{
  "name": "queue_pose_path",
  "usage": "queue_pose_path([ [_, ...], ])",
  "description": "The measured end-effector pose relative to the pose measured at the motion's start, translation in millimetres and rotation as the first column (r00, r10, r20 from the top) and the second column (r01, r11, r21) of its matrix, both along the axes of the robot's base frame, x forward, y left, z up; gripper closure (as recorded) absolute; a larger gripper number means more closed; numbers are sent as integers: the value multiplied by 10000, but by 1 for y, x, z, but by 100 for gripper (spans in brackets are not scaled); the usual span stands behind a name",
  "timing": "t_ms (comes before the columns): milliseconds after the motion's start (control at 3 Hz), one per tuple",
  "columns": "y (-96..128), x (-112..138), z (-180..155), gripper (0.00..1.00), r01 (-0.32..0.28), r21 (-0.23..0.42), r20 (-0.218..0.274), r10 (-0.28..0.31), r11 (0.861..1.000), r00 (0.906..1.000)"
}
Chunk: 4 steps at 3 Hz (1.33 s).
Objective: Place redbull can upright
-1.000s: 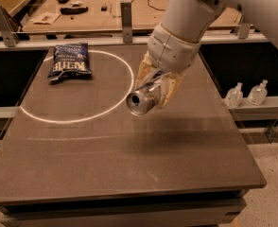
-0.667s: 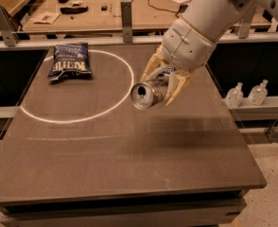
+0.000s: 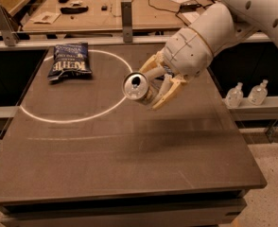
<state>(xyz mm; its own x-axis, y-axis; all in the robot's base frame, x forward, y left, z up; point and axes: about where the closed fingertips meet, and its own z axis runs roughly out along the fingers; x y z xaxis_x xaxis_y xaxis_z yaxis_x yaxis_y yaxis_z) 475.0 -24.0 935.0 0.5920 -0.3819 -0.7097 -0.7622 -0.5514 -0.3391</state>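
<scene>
Hanging in mid-air and tipped almost onto its side, the redbull can (image 3: 136,85) turns its round, shiny top and dark mouth hole toward the camera, and its slim silver body runs back between the fingers. The gripper (image 3: 152,87) is clenched on that can, with ribbed cream plastic fingers (image 3: 167,92) pinching the body from above and below. It holds the can well clear of the surface. Right behind the gripper bulges the smooth, rounded white arm (image 3: 198,46).

Below the gripper lies the matte dark brown table (image 3: 129,169), with a soft blurred shadow across it. A thin white ring (image 3: 73,121) curves under the can's end. Beyond the gripper on the can-top side, a crinkly dark blue chip bag (image 3: 69,61) lies flat at the ring's far edge. On the opposite side, off the table, two small clear bottles (image 3: 247,93) stand on a ledge.
</scene>
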Motion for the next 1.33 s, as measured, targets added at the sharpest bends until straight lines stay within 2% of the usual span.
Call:
queue_pose_path([
  [333,8,-1,0,100,167,873,-855,-92,9960,9963],
  [667,17,0,-6,100,331,1365,-1577,-113,9901,9874],
  [1000,26,4,-16,100,521,1926,-2268,-73,9799,9739],
  [1333,31,10,-26,100,836,2401,-2927,-100,9671,9562],
])
